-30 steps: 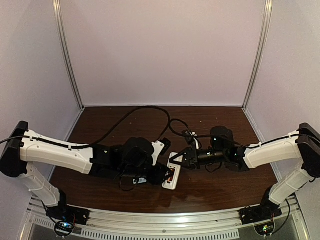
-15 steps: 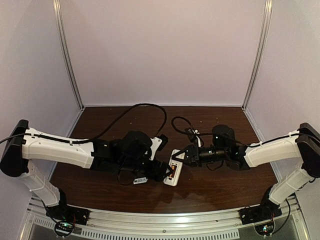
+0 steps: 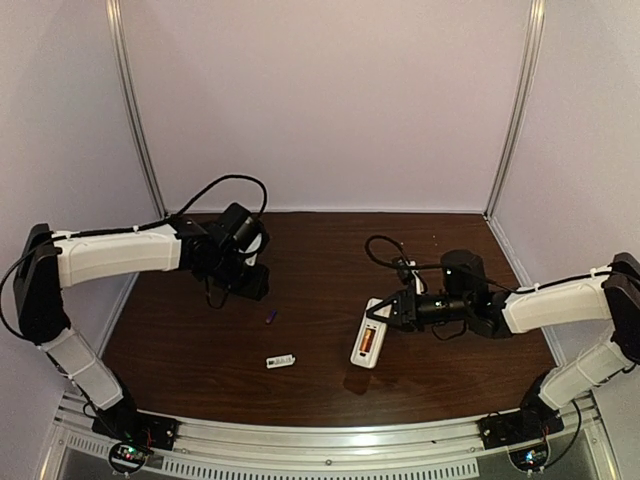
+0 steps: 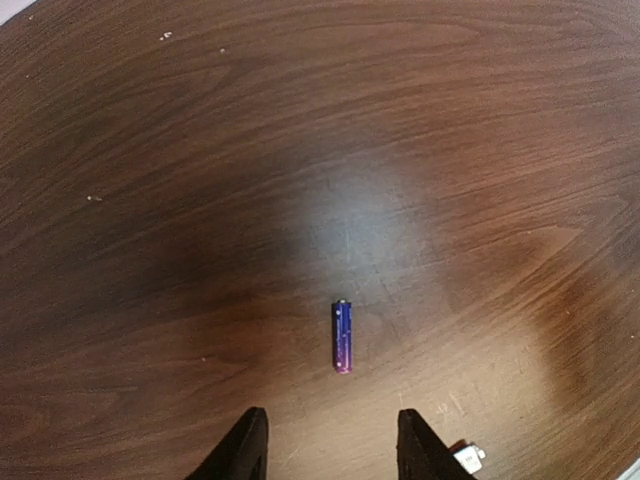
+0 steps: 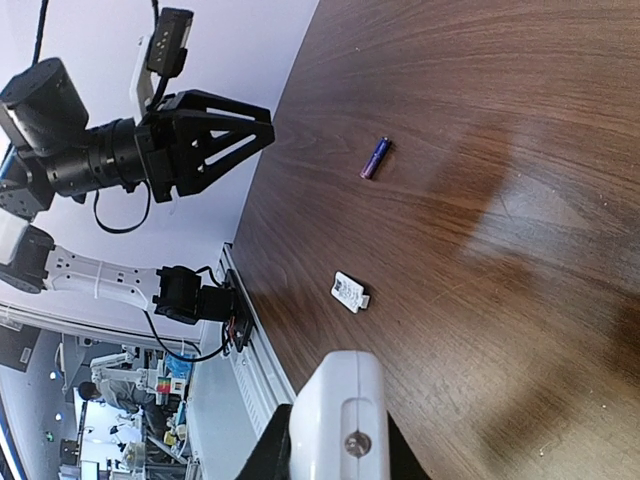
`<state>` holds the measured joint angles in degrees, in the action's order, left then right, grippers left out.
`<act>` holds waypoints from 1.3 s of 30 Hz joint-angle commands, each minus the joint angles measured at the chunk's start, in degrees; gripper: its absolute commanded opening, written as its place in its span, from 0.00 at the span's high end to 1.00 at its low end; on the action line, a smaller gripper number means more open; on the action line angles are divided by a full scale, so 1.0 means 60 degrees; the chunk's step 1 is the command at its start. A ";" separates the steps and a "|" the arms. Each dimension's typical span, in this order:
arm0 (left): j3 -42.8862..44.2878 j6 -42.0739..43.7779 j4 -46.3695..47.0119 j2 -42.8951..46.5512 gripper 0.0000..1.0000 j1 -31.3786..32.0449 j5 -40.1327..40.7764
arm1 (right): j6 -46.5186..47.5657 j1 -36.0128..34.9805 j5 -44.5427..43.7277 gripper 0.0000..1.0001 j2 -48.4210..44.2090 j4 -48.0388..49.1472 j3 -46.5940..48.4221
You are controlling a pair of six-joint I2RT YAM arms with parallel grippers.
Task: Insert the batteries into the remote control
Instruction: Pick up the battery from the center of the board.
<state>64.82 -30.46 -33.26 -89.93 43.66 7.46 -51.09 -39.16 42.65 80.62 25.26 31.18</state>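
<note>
Left hand (image 4: 330, 420): fingers spread fairly wide, holding nothing, touching nothing, poised above desk (image 4: 150, 150) at back-left. Purple battery (image 4: 343, 336) lies flat on desk just ahead of its fingertips, apart from them. Small white battery cover (image 3: 281, 361) lies on desk nearer front edge.

Right hand (image 3: 386, 313): clamped on far end of white remote control (image 3: 367, 346), back side up. Orange battery (image 3: 367, 342) sits in its open recess. Cannot tell if remote's near end touches desk.

Loose battery (image 3: 271, 318) lies left of remote control (image 3: 368, 345).
</note>
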 commanded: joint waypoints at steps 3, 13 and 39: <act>0.1559 0.0828 -0.1683 -0.1679 0.57 -0.0036 -0.0158 | 0.0969 0.0052 -0.0232 1.00 -0.0585 -0.0312 -0.0168; 0.2374 0.1179 -0.1802 -0.3271 0.62 -0.0048 -0.0689 | 0.1439 0.0095 -0.0405 1.00 -0.1130 -0.0667 -0.0260; 0.2306 0.1398 -0.0889 -0.3145 1.00 -0.0029 -0.0561 | 0.0880 0.0198 -0.0362 1.00 -0.1256 0.0587 -0.0518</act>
<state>80.23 -21.61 -43.40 -115.90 43.55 5.58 -43.97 -38.22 41.23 74.37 22.94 29.76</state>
